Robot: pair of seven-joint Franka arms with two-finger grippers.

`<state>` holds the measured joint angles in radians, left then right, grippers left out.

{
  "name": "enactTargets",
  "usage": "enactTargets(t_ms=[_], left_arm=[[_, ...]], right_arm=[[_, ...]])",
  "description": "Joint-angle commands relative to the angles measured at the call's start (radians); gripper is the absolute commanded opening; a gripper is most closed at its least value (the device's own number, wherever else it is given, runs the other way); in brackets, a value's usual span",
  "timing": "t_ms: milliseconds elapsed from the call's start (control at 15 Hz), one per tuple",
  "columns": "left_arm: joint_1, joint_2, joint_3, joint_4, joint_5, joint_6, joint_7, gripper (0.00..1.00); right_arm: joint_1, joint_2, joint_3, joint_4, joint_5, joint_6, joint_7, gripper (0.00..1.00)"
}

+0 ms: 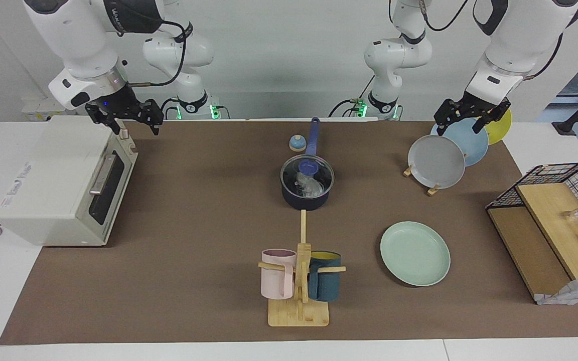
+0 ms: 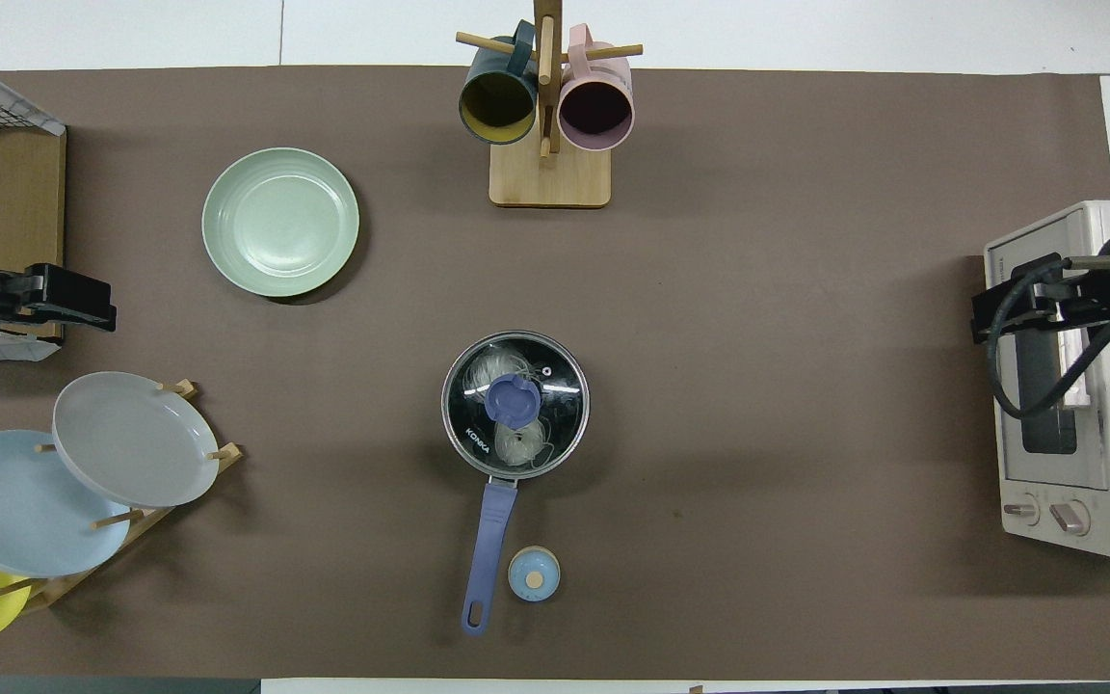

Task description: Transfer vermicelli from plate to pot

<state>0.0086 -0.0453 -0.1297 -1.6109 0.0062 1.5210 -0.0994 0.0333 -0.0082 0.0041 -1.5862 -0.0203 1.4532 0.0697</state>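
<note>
Already the vermicelli [image 2: 515, 439] lay inside the pot [image 1: 305, 198], seen as pale clumps through the glass lid [image 2: 515, 403] that sat closed on it, the lid's blue knob [image 1: 308, 166] at its centre. The pot stood near the middle of the brown mat [image 1: 193, 225], its long blue handle [image 2: 486, 554] pointing toward the robots, with a small round blue timer [image 2: 533, 573] just beside the handle. The mint-green plate [image 1: 415, 253] lay bare, farther from the robots than the pot and toward the left arm's end of the table. The wooden mug tree [image 1: 300, 296] with a pink mug [image 1: 278, 274] and a teal mug [image 1: 324, 283] stood farther from the robots than the pot.

The left gripper [image 1: 471, 118] hung near the plate rack [image 1: 432, 190] holding grey, blue and yellow plates, its fingers spread apart and holding nothing. The right gripper [image 1: 133, 120] hovered over the white toaster oven [image 1: 63, 180], its fingers likewise parted and empty.
</note>
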Motion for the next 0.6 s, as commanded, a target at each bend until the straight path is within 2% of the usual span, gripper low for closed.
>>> enactTargets(t_ms=[0, 533], left_arm=[[0.016, -0.004, -0.011, -0.001, 0.014, 0.001, -0.002, 1.00], [0.016, -0.004, -0.011, -0.001, 0.014, -0.001, -0.002, 1.00]], right_arm=[[-0.010, -0.027, 0.007, -0.023, 0.011, 0.021, -0.022, 1.00], [-0.043, -0.024, 0.005, -0.012, 0.020, 0.018, -0.031, 1.00]])
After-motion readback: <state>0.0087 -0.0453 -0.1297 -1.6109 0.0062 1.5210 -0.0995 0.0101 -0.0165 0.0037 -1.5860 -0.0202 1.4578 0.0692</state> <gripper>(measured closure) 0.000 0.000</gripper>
